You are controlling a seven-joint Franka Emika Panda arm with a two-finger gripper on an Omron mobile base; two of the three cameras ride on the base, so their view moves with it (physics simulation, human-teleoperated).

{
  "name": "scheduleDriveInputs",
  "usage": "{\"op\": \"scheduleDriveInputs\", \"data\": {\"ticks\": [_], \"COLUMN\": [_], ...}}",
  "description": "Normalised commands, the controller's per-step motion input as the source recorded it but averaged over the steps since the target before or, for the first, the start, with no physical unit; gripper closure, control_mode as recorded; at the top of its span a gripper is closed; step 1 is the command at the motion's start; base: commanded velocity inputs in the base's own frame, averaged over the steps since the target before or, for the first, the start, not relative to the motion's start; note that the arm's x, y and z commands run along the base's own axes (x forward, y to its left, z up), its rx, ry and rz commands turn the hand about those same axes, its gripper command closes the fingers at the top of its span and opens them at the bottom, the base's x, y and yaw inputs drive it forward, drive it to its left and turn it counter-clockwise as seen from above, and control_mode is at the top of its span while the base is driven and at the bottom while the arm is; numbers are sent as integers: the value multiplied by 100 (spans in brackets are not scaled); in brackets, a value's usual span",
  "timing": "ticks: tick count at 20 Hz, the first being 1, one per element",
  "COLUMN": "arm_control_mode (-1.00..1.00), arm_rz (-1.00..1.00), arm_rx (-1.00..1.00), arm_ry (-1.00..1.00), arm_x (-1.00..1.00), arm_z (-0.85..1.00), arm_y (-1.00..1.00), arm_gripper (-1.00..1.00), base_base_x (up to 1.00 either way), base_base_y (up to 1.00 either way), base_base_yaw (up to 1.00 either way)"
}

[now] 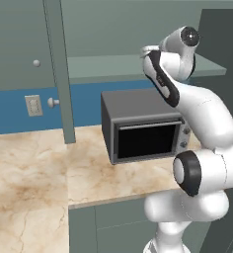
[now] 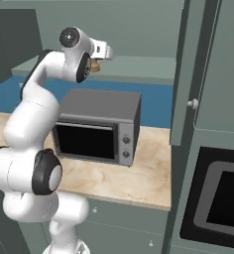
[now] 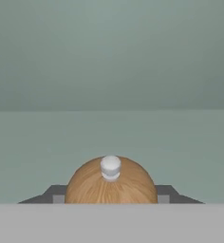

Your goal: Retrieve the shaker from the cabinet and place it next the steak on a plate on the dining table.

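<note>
The shaker (image 3: pixel 110 182) is seen between the 2 fingertips (image 3: pixel 57 194) of the gripper (image 3: pixel 110 198), on the shelf of the cabinet (image 2: pixel 139 67) above the microwave (image 2: pixel 101 126). The jaws appear closed against its sides, so it is judged gripped. Its long axis is judged upright, knob toward the hand camera; a pull toward the near side is called for.

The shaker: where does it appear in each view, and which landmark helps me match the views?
Left base view: hidden behind the arm.
Right base view: shaker upper left, beside the wrist, on the cabinet shelf.
Hand view: shaker bottom centre.
Shared landmark: microwave below the shelf.
</note>
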Motion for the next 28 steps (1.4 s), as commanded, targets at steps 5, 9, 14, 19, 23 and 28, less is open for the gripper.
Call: {"op": "scheduleDriveInputs", "data": {"ticks": [5, 9, 14, 19, 23, 28], "arm_control_mode": [-100, -100, -100, -100, 100, 100], "arm_rz": [6, 4, 1, 0, 0, 0], "arm_rx": [0, 0, 0, 0, 0, 0], "arm_ry": [-10, -6, -2, 0, 0, 0], "arm_x": [-100, -100, -86, -37, 0, 0], "arm_z": [0, 0, 0, -3, 0, 0], "arm_y": [-33, -18, -5, -2, 0, 0], "arm_gripper": [100, 100, 100, 100, 100, 100], "base_base_x": [0, 0, 0, 0, 0, -48], "base_base_y": [0, 0, 0, 0, 0, -3], "base_base_yaw": [0, 0, 0, 0, 0, 0]}}
